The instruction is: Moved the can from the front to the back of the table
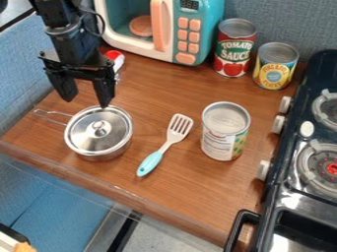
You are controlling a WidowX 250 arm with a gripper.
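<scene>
My gripper [85, 98] hangs at the upper left, open, with its two fingers apart and nothing between them. It is above and behind the lidded metal pot. A can [224, 132] with a white, red and green label stands upright toward the front right of the table, right of the spatula and well away from my gripper. At the back of the table [161, 93], a tomato sauce can [234, 48] and a yellow-and-blue can [276, 66] stand upright side by side.
The silver pot [99, 133] has its handle pointing left. A spatula [166, 143] lies mid-table. A toy microwave [164, 27] stands at the back, a red-and-white object [115, 58] beside it. The stove [309, 147] borders the right side.
</scene>
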